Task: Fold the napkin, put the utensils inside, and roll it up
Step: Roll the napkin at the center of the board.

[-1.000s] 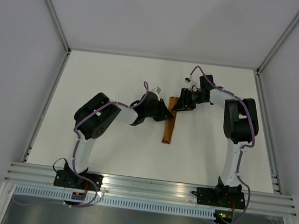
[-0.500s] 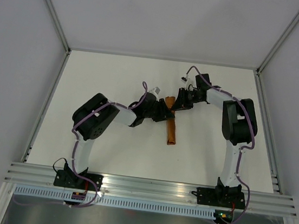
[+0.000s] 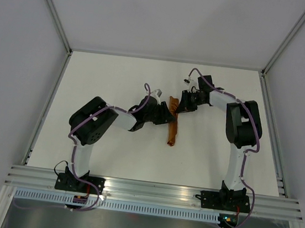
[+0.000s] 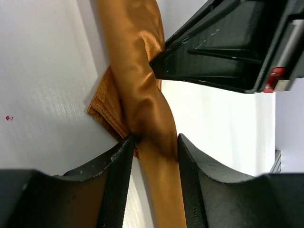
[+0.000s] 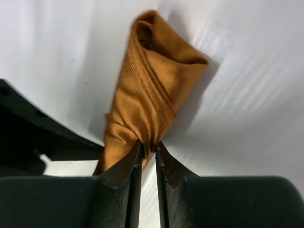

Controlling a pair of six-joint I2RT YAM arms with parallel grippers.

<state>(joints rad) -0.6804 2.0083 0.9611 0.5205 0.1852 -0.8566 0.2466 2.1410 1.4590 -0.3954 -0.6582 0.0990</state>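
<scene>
Napkin [image 3: 172, 126] roll shifted; R pincer [image 5: 148, 151] nipping cloth, L pincer [image 4: 153, 151] prob. straddling.

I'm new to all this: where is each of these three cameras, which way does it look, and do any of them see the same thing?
Top external: fixed above and behind the arms, looking down at the white table; both whole arms show, meeting over the rolled napkin.
Left wrist: on the left arm, looking along its own fingers, which straddle the roll; the other arm's black gripper shows at upper right.
Right wrist: on the right arm, looking past the right gripper, pinched on the roll's end.
Shared: all three see the napkin.
</scene>
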